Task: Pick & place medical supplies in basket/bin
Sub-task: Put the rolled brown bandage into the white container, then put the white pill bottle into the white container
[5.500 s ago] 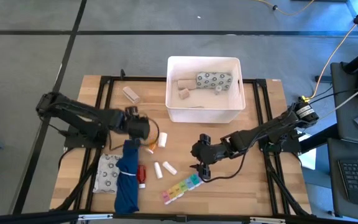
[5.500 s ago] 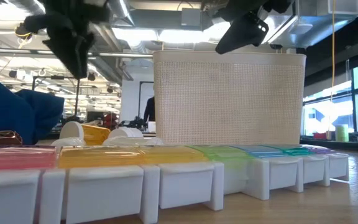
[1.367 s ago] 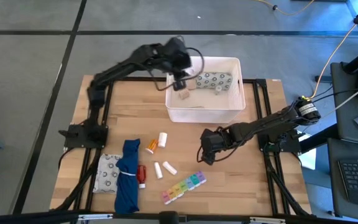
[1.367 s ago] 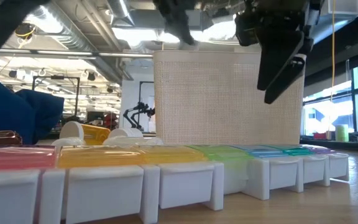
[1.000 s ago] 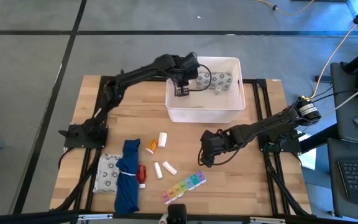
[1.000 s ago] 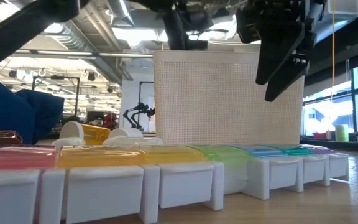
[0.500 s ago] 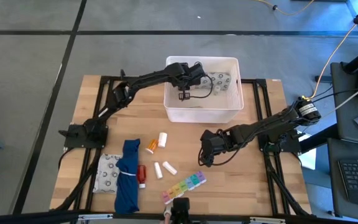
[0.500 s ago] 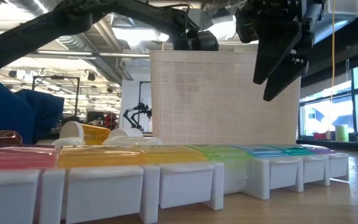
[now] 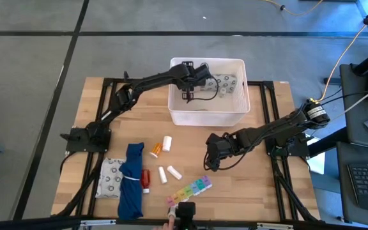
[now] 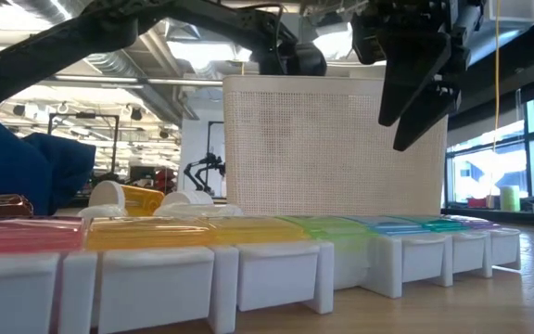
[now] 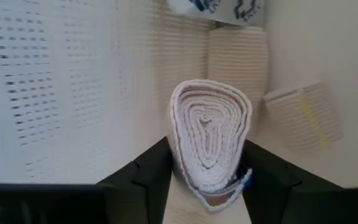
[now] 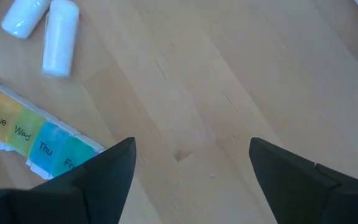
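The left claw (image 9: 188,96) is reached down into the white bin (image 9: 237,115) at the table's far edge, its fingers (image 11: 143,177) part-open on either side of a white gauze roll (image 11: 210,135); whether the roll is gripped cannot be told. The right claw (image 9: 211,166) hangs wide open and empty above bare table (image 9: 260,185) near the rainbow pill organizer (image 9: 188,192), which is laid by the near edge.

**Tabletop and its load**

Light wood tabletop (image 9: 267,191). White tub (image 9: 208,112) at far edge. Nearer: orange pill bottle (image 9: 156,150), white bottle (image 9: 167,142), two small white rolls (image 9: 168,172), red tube (image 9: 145,178), rainbow pill organizer (image 9: 189,192), blue cloth bundle (image 9: 131,181), patterned packet (image 9: 110,178).
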